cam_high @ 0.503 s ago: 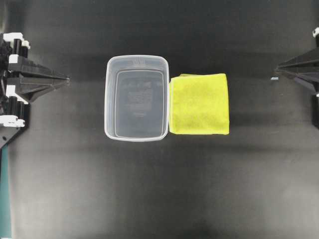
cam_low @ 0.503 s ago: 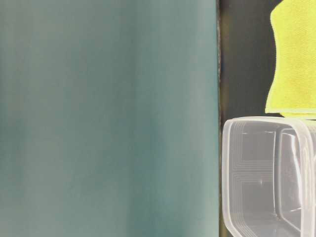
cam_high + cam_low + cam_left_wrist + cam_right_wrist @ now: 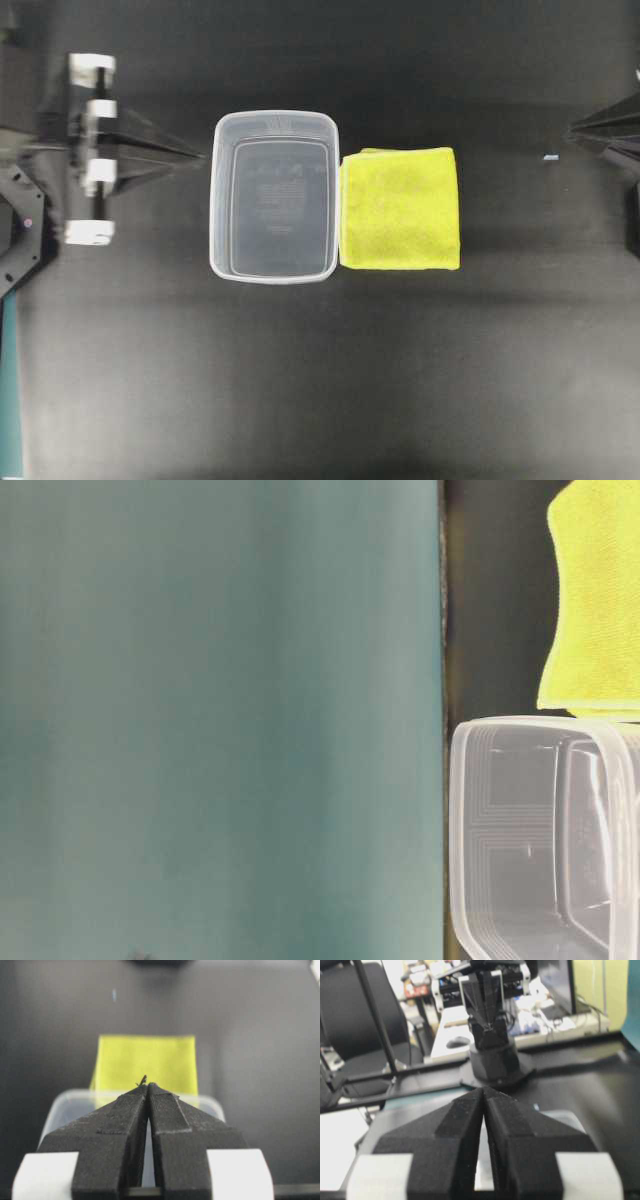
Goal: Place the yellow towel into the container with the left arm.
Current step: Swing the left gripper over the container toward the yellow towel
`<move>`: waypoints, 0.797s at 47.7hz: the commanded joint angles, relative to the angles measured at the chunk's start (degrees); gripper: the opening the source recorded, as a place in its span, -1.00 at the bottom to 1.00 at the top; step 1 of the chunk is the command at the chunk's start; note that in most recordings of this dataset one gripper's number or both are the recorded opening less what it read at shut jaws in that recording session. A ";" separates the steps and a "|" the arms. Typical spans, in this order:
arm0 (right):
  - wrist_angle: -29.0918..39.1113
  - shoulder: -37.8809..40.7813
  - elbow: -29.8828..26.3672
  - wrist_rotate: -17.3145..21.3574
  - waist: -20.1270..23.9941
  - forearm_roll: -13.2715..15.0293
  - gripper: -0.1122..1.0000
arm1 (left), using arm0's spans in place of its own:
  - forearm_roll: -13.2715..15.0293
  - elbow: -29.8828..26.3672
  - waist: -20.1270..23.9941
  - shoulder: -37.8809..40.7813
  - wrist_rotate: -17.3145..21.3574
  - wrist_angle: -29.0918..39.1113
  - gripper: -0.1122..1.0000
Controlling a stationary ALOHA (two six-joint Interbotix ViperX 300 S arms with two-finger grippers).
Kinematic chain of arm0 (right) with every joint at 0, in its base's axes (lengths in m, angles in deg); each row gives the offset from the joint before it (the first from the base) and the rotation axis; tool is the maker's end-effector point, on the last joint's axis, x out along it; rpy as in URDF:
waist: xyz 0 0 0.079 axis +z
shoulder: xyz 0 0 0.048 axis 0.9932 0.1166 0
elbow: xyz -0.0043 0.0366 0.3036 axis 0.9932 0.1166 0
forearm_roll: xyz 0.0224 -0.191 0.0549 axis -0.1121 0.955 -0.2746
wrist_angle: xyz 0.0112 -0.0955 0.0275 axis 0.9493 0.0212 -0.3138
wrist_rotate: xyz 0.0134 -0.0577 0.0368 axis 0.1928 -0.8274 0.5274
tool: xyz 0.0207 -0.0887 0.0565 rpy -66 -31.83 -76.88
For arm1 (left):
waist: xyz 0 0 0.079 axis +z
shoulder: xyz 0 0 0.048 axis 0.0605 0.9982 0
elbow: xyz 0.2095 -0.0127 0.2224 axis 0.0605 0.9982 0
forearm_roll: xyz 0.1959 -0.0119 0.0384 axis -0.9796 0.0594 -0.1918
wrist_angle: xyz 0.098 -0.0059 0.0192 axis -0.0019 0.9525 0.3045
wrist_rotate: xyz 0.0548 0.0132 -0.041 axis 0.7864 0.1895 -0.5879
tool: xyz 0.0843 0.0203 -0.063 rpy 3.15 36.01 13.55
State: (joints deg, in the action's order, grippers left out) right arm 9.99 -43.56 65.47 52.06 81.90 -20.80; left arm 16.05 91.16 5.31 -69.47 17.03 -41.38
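The yellow towel point(image 3: 400, 209) lies folded flat on the black table, its left edge touching the right side of the container point(image 3: 274, 196), a clear plastic tub with nothing in it. The left arm's gripper point(image 3: 200, 155) is shut and holds nothing; its tip points at the tub's left wall from just short of it. In the left wrist view the shut gripper point(image 3: 148, 1085) lines up with the tub point(image 3: 210, 1102) and the towel point(image 3: 145, 1062) behind it. The right gripper point(image 3: 570, 130) is shut at the far right edge, well away from the towel. Its tips point(image 3: 484, 1089) meet with nothing between them.
A small pale speck point(image 3: 550, 157) lies on the table near the right gripper. A teal surface point(image 3: 220, 720) fills most of the table-level view, with the tub point(image 3: 470, 830) and towel point(image 3: 595, 600) at its right. Bare black tabletop point(image 3: 320, 380) stretches below the objects.
The left arm has moved right toward the container, its tip now close to the tub's left wall. The right gripper has drawn back slightly to the right. Towel and tub are unmoved.
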 commanded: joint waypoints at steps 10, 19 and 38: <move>10.63 -6.06 -1.41 -0.44 -0.70 0.53 -0.43 | -0.35 -14.77 0.09 13.54 1.49 10.20 -0.79; 16.61 -8.26 -1.14 -0.44 -0.70 0.62 0.52 | -0.35 -23.03 0.62 21.80 4.66 15.38 -0.37; 16.70 -9.58 -1.14 -0.70 -0.70 0.70 0.60 | -0.35 -44.74 1.67 45.09 9.49 30.85 0.83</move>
State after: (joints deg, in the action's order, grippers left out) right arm 27.04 -53.40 65.21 51.53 81.28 -20.28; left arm 15.88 50.90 7.07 -28.51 26.52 -12.46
